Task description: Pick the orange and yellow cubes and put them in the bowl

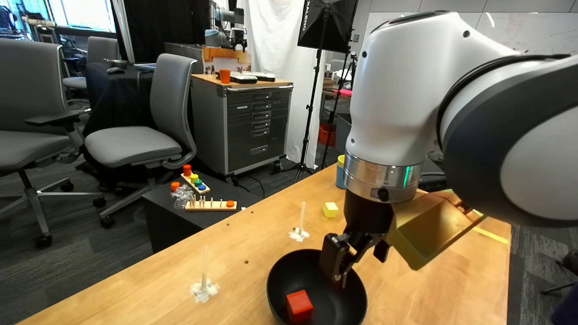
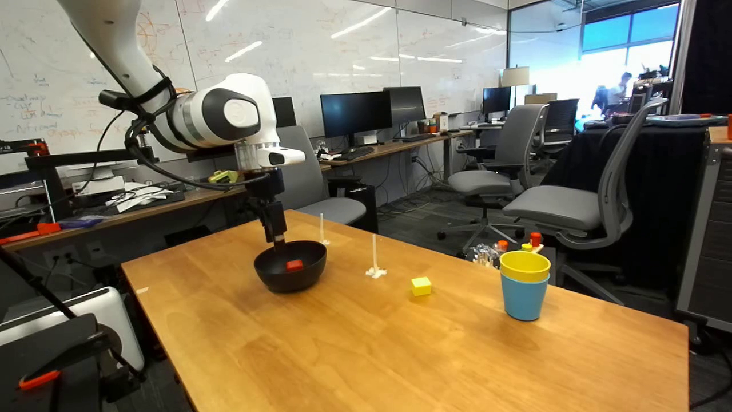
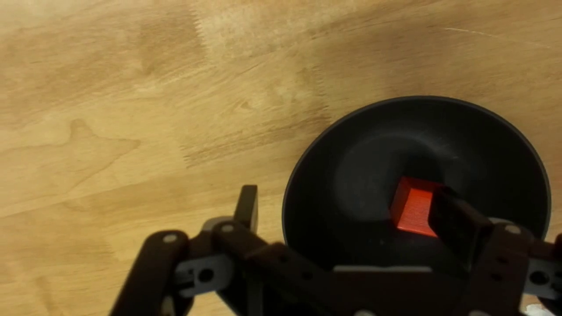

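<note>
The orange-red cube (image 1: pixel 299 307) lies inside the black bowl (image 1: pixel 336 307). Both also show in an exterior view, the cube (image 2: pixel 294 265) in the bowl (image 2: pixel 289 283). The yellow cube (image 1: pixel 330 209) sits on the table apart from the bowl, and also shows in an exterior view (image 2: pixel 421 286); it is out of the wrist view. My gripper (image 3: pixel 347 197) is open and empty at the bowl, pointing down. In the wrist view one finger covers part of the orange-red cube (image 3: pixel 417 213) and the other appears outside the rim of the bowl (image 3: pixel 369 184).
Two thin upright sticks, taped to the wooden table, stand near the bowl; the nearer one to the yellow cube (image 2: pixel 374 254) lies between it and the bowl. A yellow cup in a blue cup (image 2: pixel 525 294) stands beyond the yellow cube. The table edge (image 2: pixel 572 293) runs behind them.
</note>
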Motion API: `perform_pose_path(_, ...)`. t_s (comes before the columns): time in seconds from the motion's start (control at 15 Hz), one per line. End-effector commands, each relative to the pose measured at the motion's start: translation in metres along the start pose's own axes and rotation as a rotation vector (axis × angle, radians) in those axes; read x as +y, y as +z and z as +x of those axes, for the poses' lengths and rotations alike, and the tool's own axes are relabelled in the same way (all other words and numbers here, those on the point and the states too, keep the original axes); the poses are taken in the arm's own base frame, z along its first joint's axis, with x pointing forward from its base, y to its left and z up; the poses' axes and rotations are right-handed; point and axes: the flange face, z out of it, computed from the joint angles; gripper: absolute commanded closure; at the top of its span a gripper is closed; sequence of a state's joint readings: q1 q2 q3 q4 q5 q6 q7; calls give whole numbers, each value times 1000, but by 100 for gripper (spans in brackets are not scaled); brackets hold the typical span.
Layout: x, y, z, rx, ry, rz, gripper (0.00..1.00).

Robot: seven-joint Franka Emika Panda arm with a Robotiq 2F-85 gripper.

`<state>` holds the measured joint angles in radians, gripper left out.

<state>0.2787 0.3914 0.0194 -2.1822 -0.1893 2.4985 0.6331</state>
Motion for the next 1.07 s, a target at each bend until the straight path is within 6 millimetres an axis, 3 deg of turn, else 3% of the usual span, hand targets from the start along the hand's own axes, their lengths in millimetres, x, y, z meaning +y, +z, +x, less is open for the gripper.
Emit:
perform_pose_path(0.0, 0, 0, 0, -1, 0, 0, 0)
perform_pose_path(0.13, -1, 0, 0, -7, 2, 9, 0)
perform_pose_path(0.2, 55, 10, -20, -5, 10, 8, 0)
perform_pose_path(0.4, 95, -1, -18, 5, 18, 0, 0)
perform_pose_path(0.73, 163, -62, 0, 125, 80, 22, 0)
perform_pose_path(1.0, 194, -123, 12, 262, 125, 44, 0)
